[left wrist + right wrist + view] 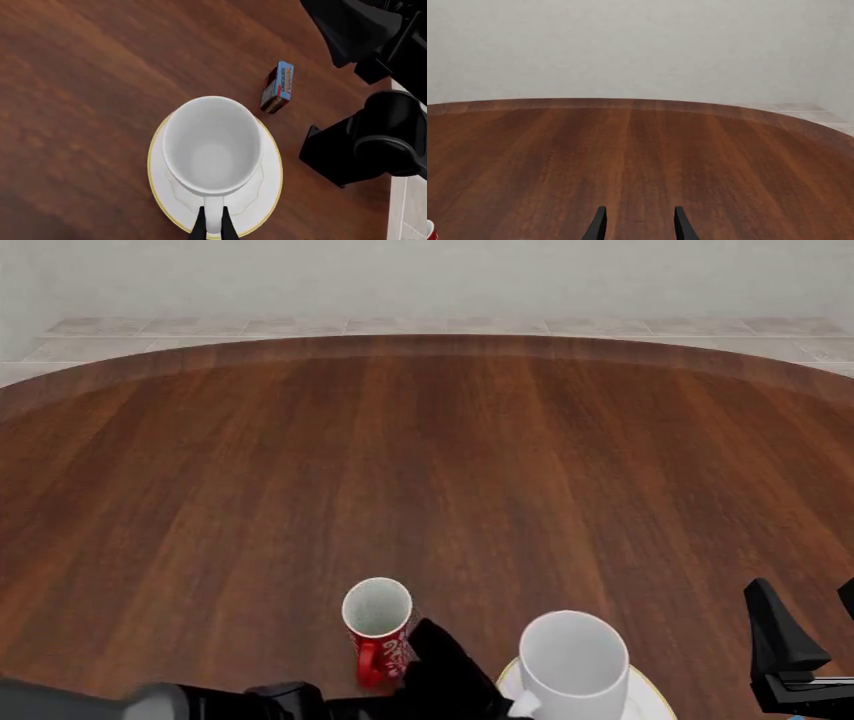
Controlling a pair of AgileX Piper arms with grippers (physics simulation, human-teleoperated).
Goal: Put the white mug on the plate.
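Fingers of the left gripper [213, 227] stand nearly closed on the handle of the white mug [212, 145], one dark tip on either side of it; those of the right gripper [637, 224] stand parted with nothing between them, aimed across bare surface [640, 150]. The white mug sits upright over the plate [267, 195], whose golden rim shows around most of the mug's base. Whether the base already rests on the plate or hangs just above it cannot be told. By this reading the placement is almost complete: what remains is to let go of the handle and draw the left arm clear.

Left wrist view alone shows the grip on the handle, the plate's full outline, and a small blue-and-red box [279, 88] lying near the plate. Front view alone shows the red mug [378, 625] standing just beside the plate, on its left. Right wrist view shows only a sliver of that red mug.
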